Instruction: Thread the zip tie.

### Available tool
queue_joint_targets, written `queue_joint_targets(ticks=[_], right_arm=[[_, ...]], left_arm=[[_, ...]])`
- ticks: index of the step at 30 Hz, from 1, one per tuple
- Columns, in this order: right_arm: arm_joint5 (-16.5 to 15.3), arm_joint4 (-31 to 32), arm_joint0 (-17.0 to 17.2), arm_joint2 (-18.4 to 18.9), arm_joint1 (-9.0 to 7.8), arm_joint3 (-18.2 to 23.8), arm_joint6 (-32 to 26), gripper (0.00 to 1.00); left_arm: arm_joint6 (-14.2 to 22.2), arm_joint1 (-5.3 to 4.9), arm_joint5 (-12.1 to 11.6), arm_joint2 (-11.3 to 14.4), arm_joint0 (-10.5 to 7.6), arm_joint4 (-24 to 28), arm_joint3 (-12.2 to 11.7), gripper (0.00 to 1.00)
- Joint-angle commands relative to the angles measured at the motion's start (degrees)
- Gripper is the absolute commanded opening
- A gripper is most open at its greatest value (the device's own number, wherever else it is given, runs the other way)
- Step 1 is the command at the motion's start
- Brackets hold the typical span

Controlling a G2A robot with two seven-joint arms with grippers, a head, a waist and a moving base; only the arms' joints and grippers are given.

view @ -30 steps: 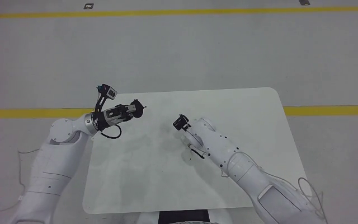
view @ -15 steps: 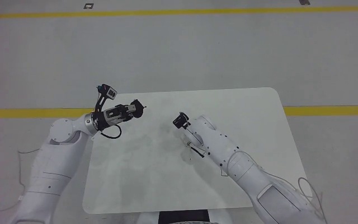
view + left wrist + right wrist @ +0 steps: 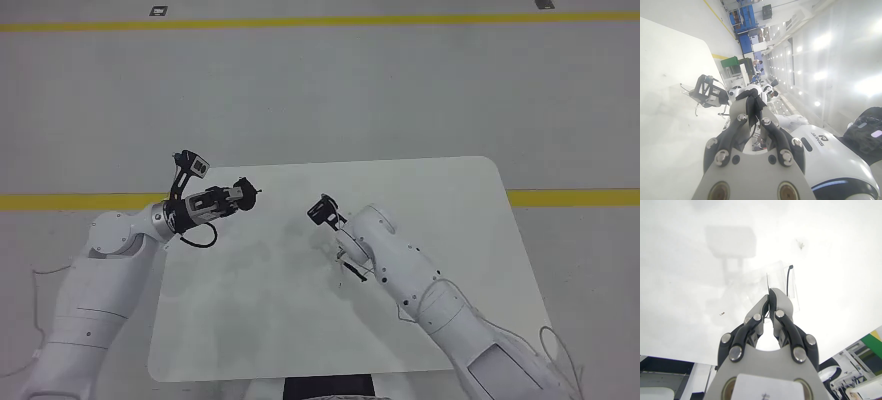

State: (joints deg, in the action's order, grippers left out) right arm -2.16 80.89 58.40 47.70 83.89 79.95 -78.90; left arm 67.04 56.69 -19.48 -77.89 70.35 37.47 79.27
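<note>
My right gripper (image 3: pixel 770 294) is shut on a thin black zip tie, whose pointed tail (image 3: pixel 767 280) sticks out past the fingertips. The tie's head (image 3: pixel 790 266) and part of its strap lie against a clear plastic stand (image 3: pixel 778 272) on the white table (image 3: pixel 450 200). From above, the right gripper (image 3: pixel 352 270) points down at the table's middle. My left gripper (image 3: pixel 250 190) hangs above the table's far left corner, away from the stand. Its fingers are shut on a crumpled black strip (image 3: pixel 753 102). The left wrist view shows the right gripper (image 3: pixel 702 89) over the clear stand (image 3: pixel 685 88).
A few small specks (image 3: pixel 801 245) dot the white table. Yellow floor lines (image 3: pixel 570 197) run past the table on both sides.
The right arm's wrist has risen slightly, still holding the zip tie. The left arm has kept still.
</note>
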Motion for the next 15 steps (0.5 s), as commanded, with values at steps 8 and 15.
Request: queue_joint_targets(ticks=[8,15], right_arm=[[-2.61,-0.33,5.15,5.23,-1.60,9.57,1.89,0.00],[-5.49,4.87,9.49,6.88,-2.78,17.19,9.23,0.00]], left_arm=[[0.00,0.00,0.00,0.00,0.00,0.00,0.00,0.00],[0.00,0.00,0.00,0.00,0.00,0.00,0.00,0.00]])
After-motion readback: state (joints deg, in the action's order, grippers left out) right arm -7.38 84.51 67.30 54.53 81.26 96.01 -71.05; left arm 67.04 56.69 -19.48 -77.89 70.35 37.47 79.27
